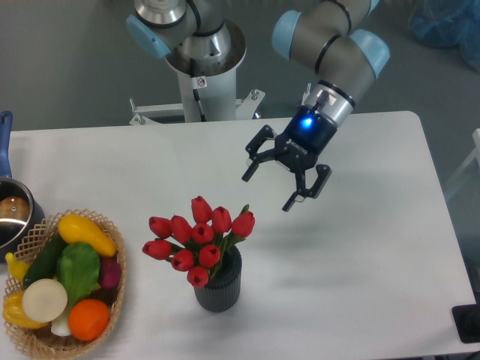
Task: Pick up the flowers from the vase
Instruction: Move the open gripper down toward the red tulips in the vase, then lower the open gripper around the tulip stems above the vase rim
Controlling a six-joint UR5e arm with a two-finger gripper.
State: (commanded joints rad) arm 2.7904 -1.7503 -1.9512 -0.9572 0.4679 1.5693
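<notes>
Nearest, at the table's [360,285] front left: wicker basket [112,300] heaped with colourful vegetables. Just right of it, dark ribbed vase [218,289] standing upright, holding the flowers [196,238], red tulip buds spreading wider than its mouth. Farther back on the left edge, steel pot [13,217] with blue handle. Above and right of the blooms, gripper [285,184] hovering apart from them, 2 fingers spread wide, holding nothing.

Bright, even overhead light across the white desk [360,247]. Soft, faint shadows only, pooled close beneath the vase [218,284] and basket [112,300]. Blue glow on the pincer [287,180] wrist. Slightly soft focus overall, hazier toward 1 o'clock.
</notes>
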